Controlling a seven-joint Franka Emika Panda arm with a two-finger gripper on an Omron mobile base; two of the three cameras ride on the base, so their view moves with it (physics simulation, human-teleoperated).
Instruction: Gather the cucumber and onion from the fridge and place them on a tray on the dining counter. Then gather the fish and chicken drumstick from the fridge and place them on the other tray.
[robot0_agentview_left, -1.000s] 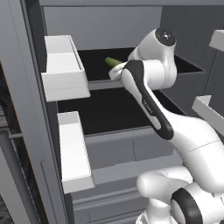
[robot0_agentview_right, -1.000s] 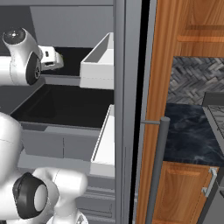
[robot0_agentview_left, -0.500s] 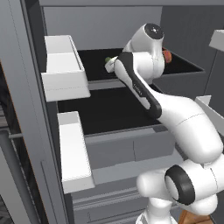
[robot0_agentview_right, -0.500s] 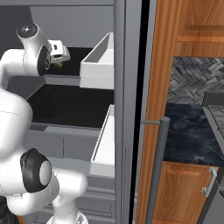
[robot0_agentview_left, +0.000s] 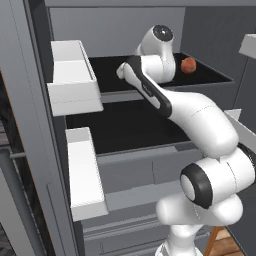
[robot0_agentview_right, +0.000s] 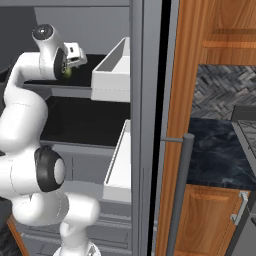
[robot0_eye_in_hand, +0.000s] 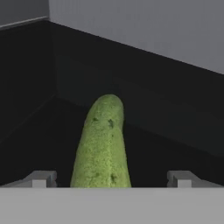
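The cucumber (robot0_eye_in_hand: 103, 148), green and speckled, lies lengthwise on the black upper shelf of the fridge (robot0_agentview_left: 30, 125). My gripper (robot0_eye_in_hand: 111, 179) is open, and one fingertip (robot0_eye_in_hand: 41, 178) stands on each side of the cucumber's near end without touching it. In the right base view a sliver of the cucumber (robot0_agentview_right: 67, 74) shows under my hand at the shelf. The onion (robot0_agentview_left: 188, 65), a reddish-orange ball, sits on the same shelf to the right of my arm, which covers the cucumber in the left base view.
White door bins (robot0_agentview_left: 72, 75) (robot0_agentview_left: 85, 170) hang on the open left door, and others (robot0_agentview_right: 112, 75) on the right door. A lower black shelf (robot0_agentview_left: 125, 127) lies under the arm. Past a grey bar handle (robot0_agentview_right: 177, 195) are wooden cupboards and a dark wall counter (robot0_agentview_right: 215, 155).
The arm has stretched deeper into the upper shelf and the hand has come in over the cucumber. The onion now shows beside the arm. The gripper has stayed open.
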